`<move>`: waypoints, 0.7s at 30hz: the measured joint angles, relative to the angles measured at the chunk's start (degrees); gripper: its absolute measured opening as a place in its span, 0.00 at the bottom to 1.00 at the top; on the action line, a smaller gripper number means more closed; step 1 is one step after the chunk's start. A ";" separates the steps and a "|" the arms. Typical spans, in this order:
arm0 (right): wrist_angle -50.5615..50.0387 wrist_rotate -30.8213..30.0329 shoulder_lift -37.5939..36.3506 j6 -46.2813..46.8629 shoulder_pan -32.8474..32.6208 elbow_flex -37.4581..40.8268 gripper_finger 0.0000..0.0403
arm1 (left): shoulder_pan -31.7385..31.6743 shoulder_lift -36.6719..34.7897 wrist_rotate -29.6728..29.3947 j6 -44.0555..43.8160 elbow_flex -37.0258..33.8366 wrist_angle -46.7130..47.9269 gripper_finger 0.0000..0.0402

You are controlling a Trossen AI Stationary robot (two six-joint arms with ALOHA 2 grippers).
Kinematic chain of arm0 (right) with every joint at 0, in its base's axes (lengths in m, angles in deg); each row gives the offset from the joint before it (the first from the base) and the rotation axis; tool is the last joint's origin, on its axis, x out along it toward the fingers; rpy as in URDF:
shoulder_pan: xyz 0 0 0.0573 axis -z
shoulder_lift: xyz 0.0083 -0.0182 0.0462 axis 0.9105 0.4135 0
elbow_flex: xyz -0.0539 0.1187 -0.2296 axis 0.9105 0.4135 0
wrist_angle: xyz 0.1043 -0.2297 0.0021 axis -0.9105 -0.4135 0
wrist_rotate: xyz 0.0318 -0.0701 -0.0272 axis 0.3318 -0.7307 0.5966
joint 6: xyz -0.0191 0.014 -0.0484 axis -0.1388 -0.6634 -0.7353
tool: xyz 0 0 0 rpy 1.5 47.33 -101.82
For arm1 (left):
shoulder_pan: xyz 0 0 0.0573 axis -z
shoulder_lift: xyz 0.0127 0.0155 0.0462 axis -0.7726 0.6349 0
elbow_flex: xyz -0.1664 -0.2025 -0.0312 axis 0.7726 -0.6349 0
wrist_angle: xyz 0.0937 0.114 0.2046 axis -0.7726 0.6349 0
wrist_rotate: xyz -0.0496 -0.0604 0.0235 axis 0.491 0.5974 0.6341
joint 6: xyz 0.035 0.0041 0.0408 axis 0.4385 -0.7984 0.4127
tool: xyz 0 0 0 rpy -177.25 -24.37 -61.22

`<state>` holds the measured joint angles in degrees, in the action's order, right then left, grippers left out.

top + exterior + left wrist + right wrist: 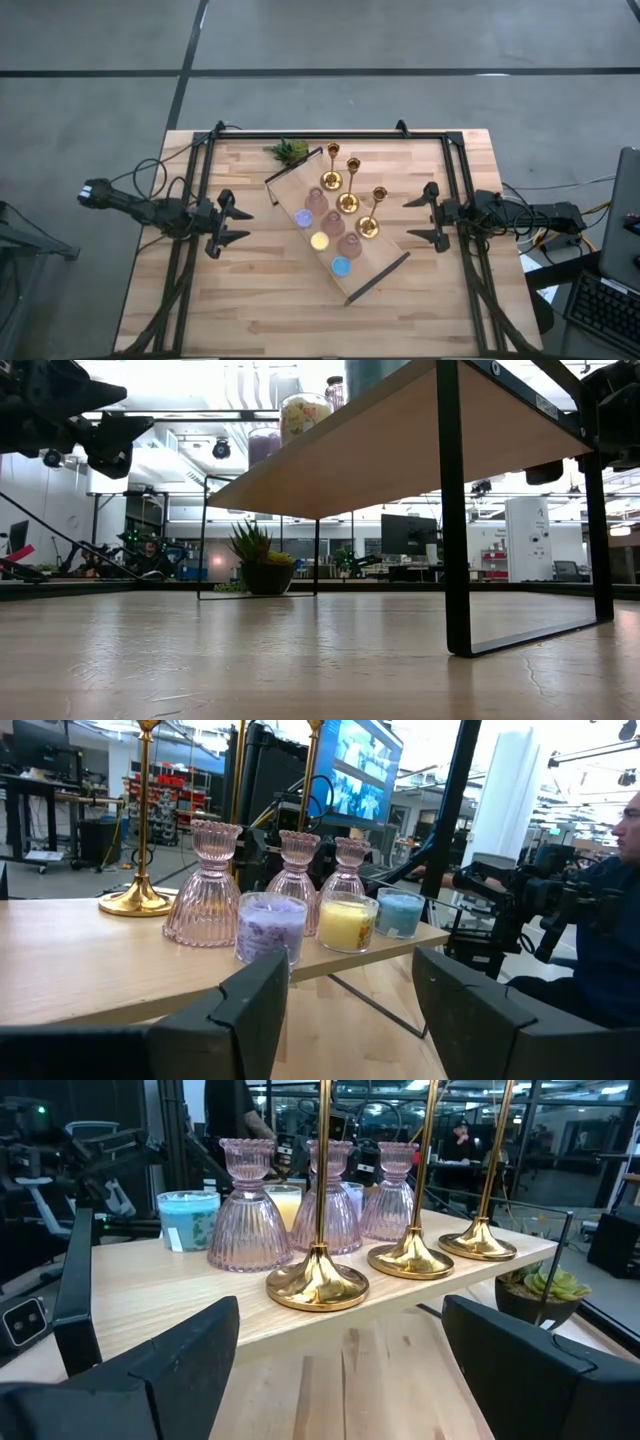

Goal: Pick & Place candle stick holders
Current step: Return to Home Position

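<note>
Dark left claw point(250, 225) part open, facing shelf point(377, 266); right claw point(406, 220) mirrors it, open wider.

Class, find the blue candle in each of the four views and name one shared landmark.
High view: blue candle, at the shelf's end nearest the picture's bottom edge.
Low view: on the shelf, cut off by the top edge.
Left wrist view: beyond the yellow candle, at.
Right wrist view: beside the nearest pink glass holder, at.
Shared landmark: the wooden shelf.
</note>
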<state>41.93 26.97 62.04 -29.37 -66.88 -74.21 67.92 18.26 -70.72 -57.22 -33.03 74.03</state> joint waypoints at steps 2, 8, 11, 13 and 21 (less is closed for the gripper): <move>0.00 0.00 0.00 -0.01 0.00 0.00 0.86 | -0.01 0.00 0.00 -0.01 0.00 0.00 0.54; 0.00 0.00 0.00 0.00 0.00 0.00 0.87 | 0.00 0.00 0.00 0.00 -0.01 0.00 0.54; 0.00 0.00 0.00 -0.01 0.00 0.00 0.86 | 0.01 0.00 0.00 0.01 -0.02 0.00 0.54; 0.00 0.00 0.00 0.00 -0.01 0.00 0.85 | -0.01 0.00 0.00 0.00 -0.02 0.00 0.54; 0.00 0.00 0.00 -0.01 -0.02 0.00 0.86 | 0.01 0.00 0.00 0.01 -0.04 0.00 0.54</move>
<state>41.93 26.97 62.04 -29.38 -66.90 -74.21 67.93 18.26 -70.72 -57.21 -33.07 74.03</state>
